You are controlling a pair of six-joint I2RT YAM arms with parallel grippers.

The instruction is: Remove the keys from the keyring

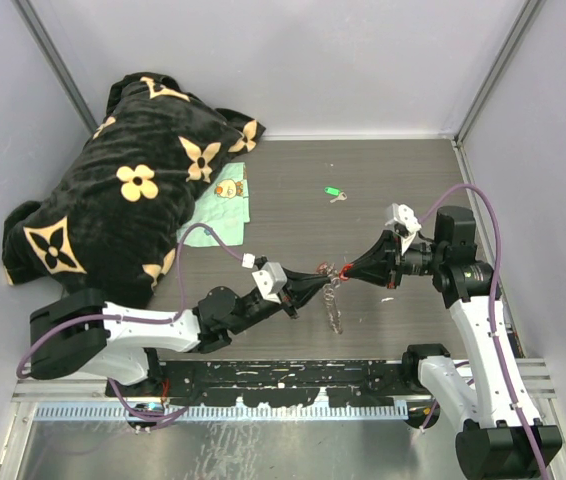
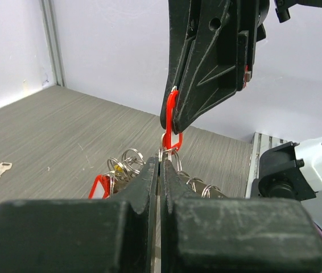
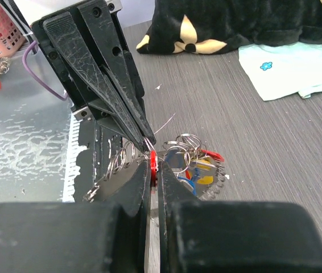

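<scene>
Where the two arms meet, above the near middle of the worktop (image 1: pixel 383 160), the bunch hangs clear of the surface with bare grey boards beneath it and behind it. Walls close off the far side and both flanks. A black flowered blanket (image 1: pixel 128 200) fills the far left corner, with a pale green cloth (image 1: pixel 225 208) tucked against its edge. Well apart from the arms, a green-tagged key (image 1: pixel 333 192) lies alone on the open far-right stretch. The metal rail along the near edge runs just below the bunch, so room is tightest on that side.

The left tool (image 1: pixel 321 273) is pressed together, and its tips pinch what looks like a small split ring (image 2: pixel 165 154) at the top of the bunch, though the metal is too crowded there to be sure. The right tool (image 1: pixel 349 270) reaches in from the opposite side, its fingers likewise closed, nipping the plastic tag of the red-tagged key (image 2: pixel 172 122) directly above the left tips. The two tools sit tip to tip, almost touching.

Below them the keyring (image 1: pixel 336 305) dangles in the air as a chain-like loop. The other keys (image 3: pixel 192 162), with red, blue and yellow tags, cluster just beside the grip.
</scene>
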